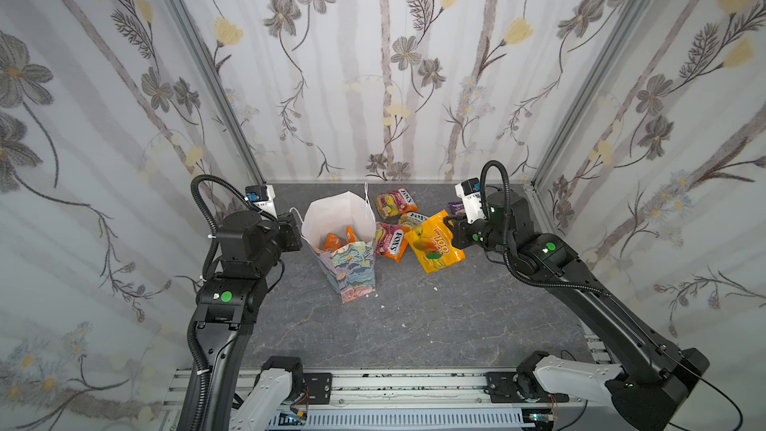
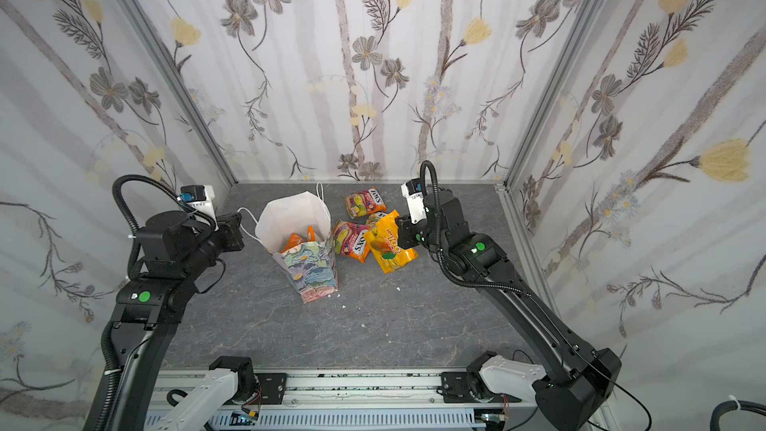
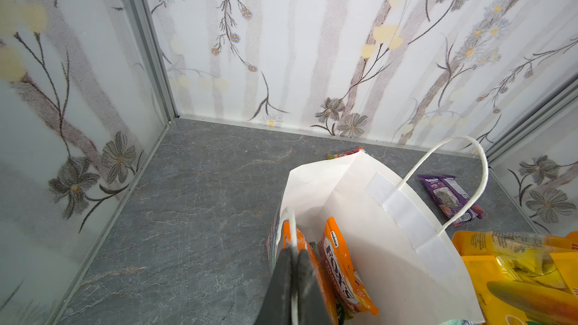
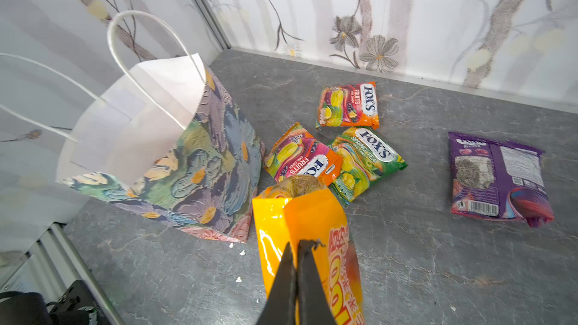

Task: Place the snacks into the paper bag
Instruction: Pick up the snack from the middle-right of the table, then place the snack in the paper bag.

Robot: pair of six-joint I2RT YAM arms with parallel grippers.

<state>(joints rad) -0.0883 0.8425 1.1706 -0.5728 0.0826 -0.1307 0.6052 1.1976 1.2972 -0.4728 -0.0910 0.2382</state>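
The paper bag (image 1: 350, 273) (image 2: 315, 273) stands open at mid-table, its white lining (image 3: 375, 229) showing. Two orange FOX'S packs (image 3: 341, 264) (image 1: 333, 242) stand inside it. My left gripper (image 3: 294, 250) (image 1: 299, 229) is shut on the bag's white cord handle at its left rim. My right gripper (image 4: 297, 243) (image 1: 449, 226) is shut on the edge of the yellow mango packet (image 4: 306, 211) (image 1: 433, 244) (image 2: 389, 244), just right of the bag. On the table lie two orange-pink FOX'S packets (image 4: 348, 106) (image 4: 300, 154), a green one (image 4: 366, 157) and a purple one (image 4: 497, 176).
Small white scraps (image 1: 435, 288) lie on the grey stone-look tabletop (image 1: 414, 325) in front of the bag. Floral walls close in the back and both sides. A metal rail (image 1: 393, 383) with the arm bases runs along the front edge.
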